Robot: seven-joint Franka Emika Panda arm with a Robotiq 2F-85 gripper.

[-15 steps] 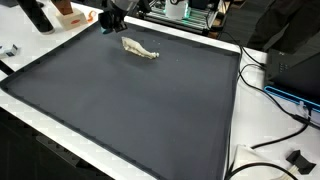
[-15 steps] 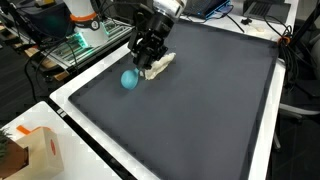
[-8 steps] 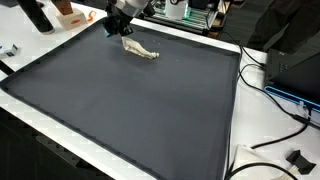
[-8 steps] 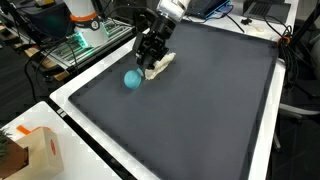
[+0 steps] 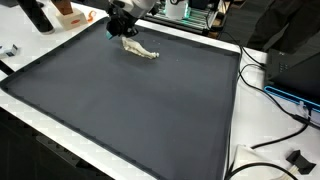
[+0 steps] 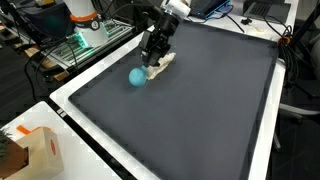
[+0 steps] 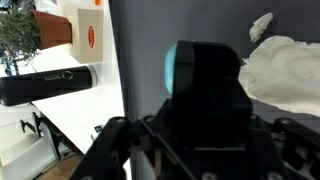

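In an exterior view, a small orange-and-white carton [image 6: 38,150] sits nearest the camera at 7 o'clock, off the dark mat [image 6: 200,110] that covers most of the surface [image 5: 252,100]. Farther in, toward 10 o'clock just above the mat, the gripper holds a teal ball [image 6: 137,77], and just beside it at its 2 o'clock is a cream soft thing [image 6: 162,64], long and lumpy (it could be a plush toy or a bunched cloth; the pictures do not settle it). The gripper [image 6: 153,58] hangs right over the end of the cream thing nearest the ball. Its fingers are closed on the ball and not on the cream thing, though how far they are spread I cannot tell, since the wrist view shows mostly the gripper's dark body. In that view the ball [image 7: 178,65] peeks out at 12 o'clock and the cream thing [image 7: 285,70] fills 3 o'clock.

The cream thing looks light, limp and not fragile. It will likely sag and fold when lifted, so a pinch across its thick middle should hold better than one on a thin end. The ball looks smooth and could roll once let go, so it wants a steady grasp across its widest part.

Beyond the mat are cables and lab gear [image 5: 190,12].
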